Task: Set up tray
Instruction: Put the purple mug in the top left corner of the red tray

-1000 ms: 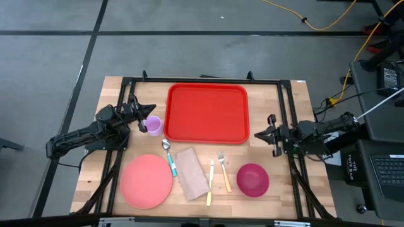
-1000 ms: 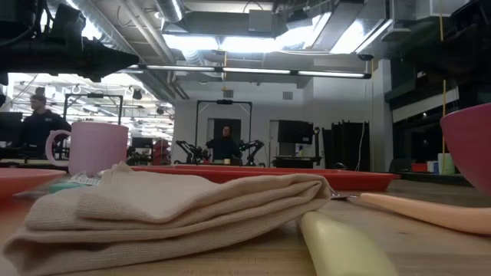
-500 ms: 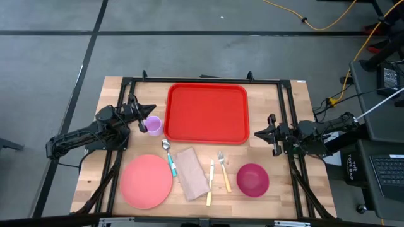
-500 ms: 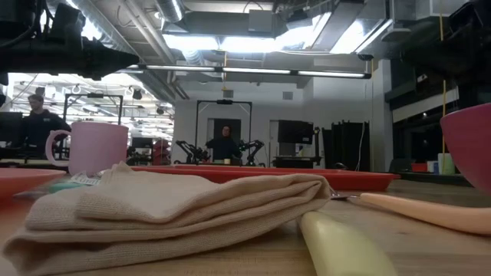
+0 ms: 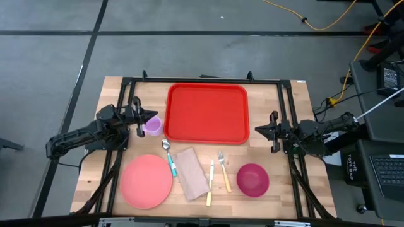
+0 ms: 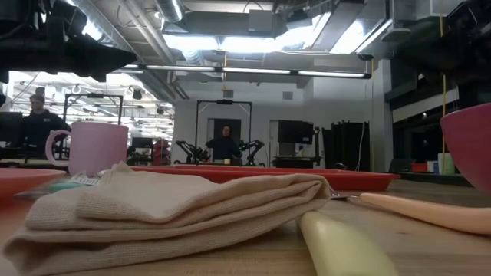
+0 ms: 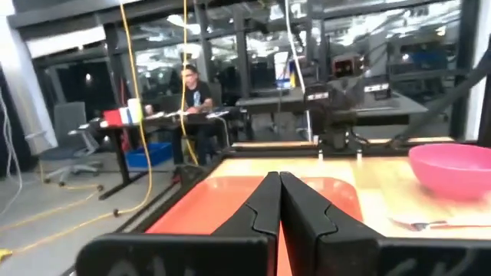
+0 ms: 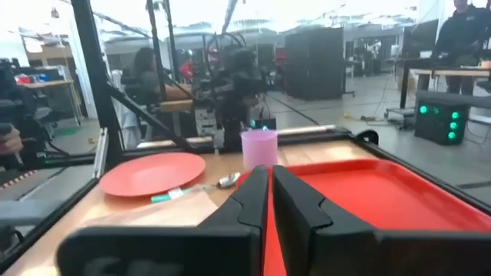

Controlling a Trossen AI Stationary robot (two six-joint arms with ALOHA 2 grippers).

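1. Red plastic from above: the tray [image 5: 207,114] is a large bright rectangle with rounded corners and a raised rim, lying bare between my two grippers. My left gripper [image 5: 139,118] sits just beside the lilac cup [image 5: 152,125], off the tray's one short side; my right gripper [image 5: 264,131] waits off the other.
2. Low view: the tray [image 6: 360,179] shows only as a thin red edge behind the folded beige cloth [image 6: 169,205].
3. Left wrist: my fingers [image 7: 266,201] are pressed together, clenched on nothing, the tray [image 7: 196,205] stretching ahead.
4. Right wrist: fingers [image 8: 254,192] likewise closed and empty, the tray [image 8: 368,196] just beyond them.
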